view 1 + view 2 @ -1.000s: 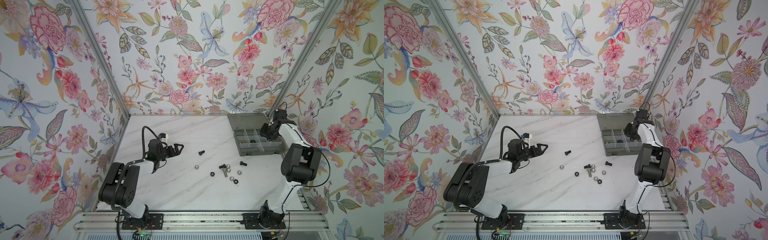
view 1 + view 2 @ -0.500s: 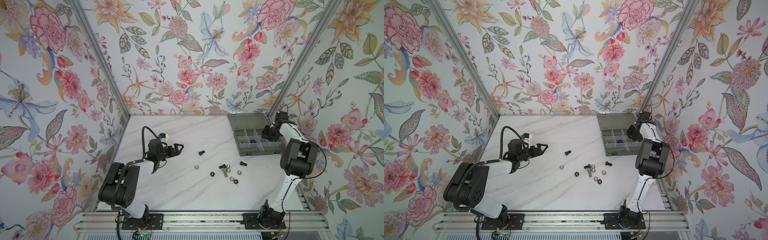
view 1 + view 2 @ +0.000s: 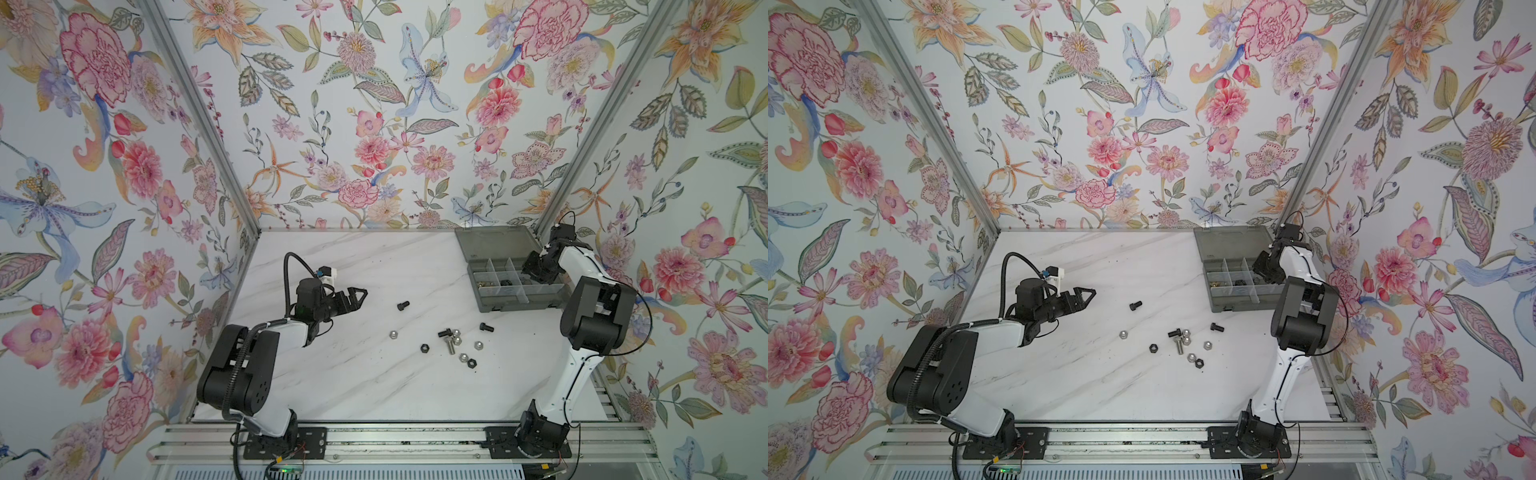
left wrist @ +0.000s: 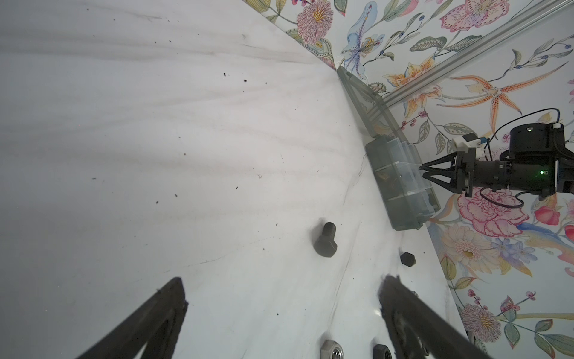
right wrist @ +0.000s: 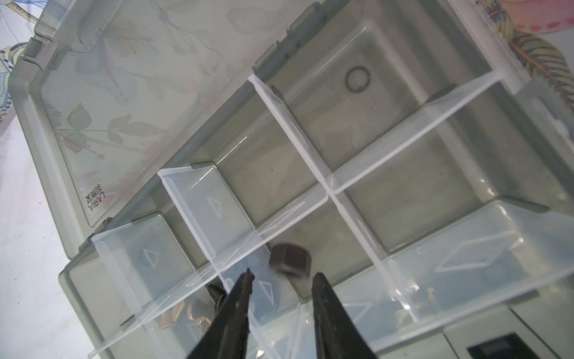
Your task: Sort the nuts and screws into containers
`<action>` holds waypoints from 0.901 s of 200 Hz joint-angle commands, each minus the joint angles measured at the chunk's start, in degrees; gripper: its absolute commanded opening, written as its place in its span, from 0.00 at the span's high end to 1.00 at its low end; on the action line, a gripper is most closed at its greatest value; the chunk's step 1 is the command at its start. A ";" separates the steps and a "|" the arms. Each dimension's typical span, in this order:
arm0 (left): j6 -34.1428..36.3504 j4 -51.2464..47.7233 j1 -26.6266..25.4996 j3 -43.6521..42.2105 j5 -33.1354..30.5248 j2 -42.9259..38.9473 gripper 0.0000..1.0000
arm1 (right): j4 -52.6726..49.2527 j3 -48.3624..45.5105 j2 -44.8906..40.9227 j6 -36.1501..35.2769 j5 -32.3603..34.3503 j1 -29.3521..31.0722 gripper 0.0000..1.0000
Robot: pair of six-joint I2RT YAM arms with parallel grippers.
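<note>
Right gripper (image 5: 283, 275) spread over smoky box (image 5: 90, 289) (dark hex piece (image 5: 290, 259) blurred); left gripper (image 4: 284, 279) spread

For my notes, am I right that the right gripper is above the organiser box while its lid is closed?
Not quite: the lid is open, folded back, as the right wrist view shows. The right gripper is indeed above the organiser box.

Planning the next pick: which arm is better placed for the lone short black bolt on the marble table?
Left. The left hand, open, faces the short black bolt, close, nothing between. The right hand hangs over the smoky-grey plastic organiser box at the far corner.
</note>
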 commanded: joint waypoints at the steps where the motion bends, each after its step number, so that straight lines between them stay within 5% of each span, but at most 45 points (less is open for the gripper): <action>1: 0.17 1.05 -0.43 -0.48 1.31 -1.02 0.00 | -1.79 2.17 -1.30 -0.72 -1.12 -1.13 0.63; 49: 0.08 1.06 -0.48 -0.70 1.31 -1.09 0.01 | -2.37 0.10 -7.89 -1.19 -4.85 -1.21 0.63; 99: -0.10 1.43 -0.44 -0.58 1.38 -0.92 0.01 | -2.37 -12.17 -20.25 -0.92 -7.62 1.99 0.59; 180: 0.11 0.19 -0.46 0.59 1.75 -0.75 0.00 | -3.73 -34.74 -38.02 -1.88 -8.04 19.97 0.56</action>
